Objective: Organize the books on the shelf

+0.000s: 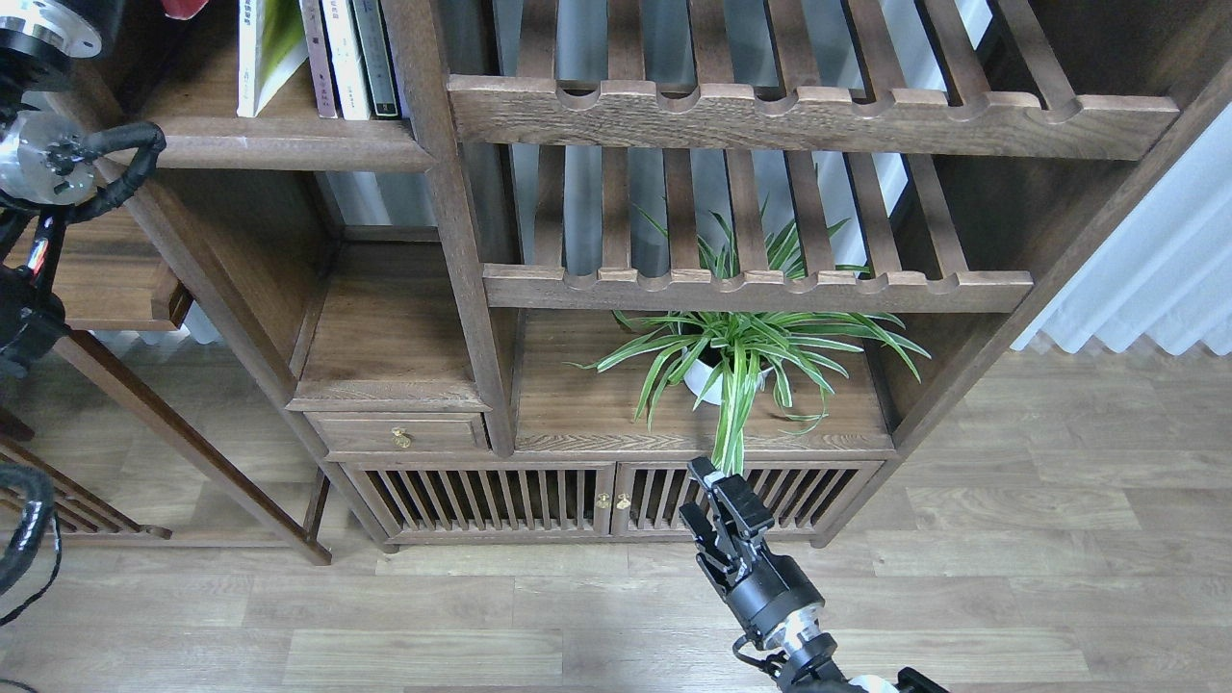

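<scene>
Nearest, at the bottom edge right of centre, the right claw (pixel 710 500) rises from its black arm over the wood-plank floor (pixel 1011 577). Its two dark fingers stand slightly apart with nothing between them, so it is released and empty. It hangs just in front of the slatted cabinet doors (pixel 539 500) at the foot of the bookcase, below the drooping tips of the spider plant (pixel 741 351).

At the far left edge, parts of the left arm (pixel 43 164) show as metal joints and black cable; its claw is out of sight.

Further back, the plant sits in a white pot (pixel 707 380) on the board above the cabinet doors. Left of it, past an upright post, a lower board carries a small drawer with a brass knob (pixel 401 439).

Above the plant run two slatted racks (pixel 760 289) with notched front rails, one behind and above the other.

Farthest, at the top left, the shelf (pixel 289 144) is a solid dark-brown board with a rounded front edge. Standing on it are a yellow-green book (pixel 265 48) leaning slightly, and just to its right a few thin books (pixel 348 53) with pale and dark-green spines, upright and touching each other. A bit of something red (pixel 183 8) shows at the top edge, left of these; what it is cannot be told. White curtains (pixel 1145 279) hang at the right behind the bookcase.
</scene>
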{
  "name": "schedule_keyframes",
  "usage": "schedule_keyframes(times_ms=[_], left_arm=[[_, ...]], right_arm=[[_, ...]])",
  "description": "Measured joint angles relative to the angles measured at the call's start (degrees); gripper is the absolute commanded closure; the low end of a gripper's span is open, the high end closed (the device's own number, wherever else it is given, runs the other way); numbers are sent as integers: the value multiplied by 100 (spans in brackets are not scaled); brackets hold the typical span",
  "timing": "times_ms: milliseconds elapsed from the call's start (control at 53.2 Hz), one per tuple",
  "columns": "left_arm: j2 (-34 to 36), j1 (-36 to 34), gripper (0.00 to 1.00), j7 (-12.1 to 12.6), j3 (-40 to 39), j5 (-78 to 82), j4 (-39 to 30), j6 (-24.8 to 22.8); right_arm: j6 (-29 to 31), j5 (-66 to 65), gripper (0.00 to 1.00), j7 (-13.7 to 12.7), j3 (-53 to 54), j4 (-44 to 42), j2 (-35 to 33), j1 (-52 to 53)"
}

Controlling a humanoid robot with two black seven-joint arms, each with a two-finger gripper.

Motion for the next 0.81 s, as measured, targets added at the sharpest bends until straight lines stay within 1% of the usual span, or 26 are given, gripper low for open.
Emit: schedule_keyframes(times_ms=[94,113,263,319,357,488,601,620,638,732,808], left_arm=[[-10,41,96,-137,98,-27,63,0],[-12,54,96,-261,172,-37,101,0],[-12,129,95,-453,333,-66,208,-11],[-12,151,95,-479,354,-69,272,-12],[-12,201,95,-561,369,-74,366,-31],[3,324,94,-714,371,-76,549,-222],[13,579,94,-1093,371,-138,618,-378],[3,581,94,-1228,371,-171,688,-391],[-1,577,94,-1280,372,-194,727,-393],[-7,538,92,-1372,380,-264,828,-397],[-132,508,88,-1568,411,-383,1063,-397]], right_arm=[[0,3,13,0,0,0,0,0],[0,3,13,0,0,6,-1,-13],[0,3,13,1,0,25,7,-4],[0,3,13,7,0,27,9,-1],[0,4,13,8,-1,27,12,5],[0,8,13,14,-1,27,18,59],[0,4,13,18,-8,29,49,56],[0,3,13,17,-9,37,51,60],[0,3,13,17,-9,41,52,60],[0,3,13,12,-9,54,53,50],[0,2,13,17,-9,61,53,44]])
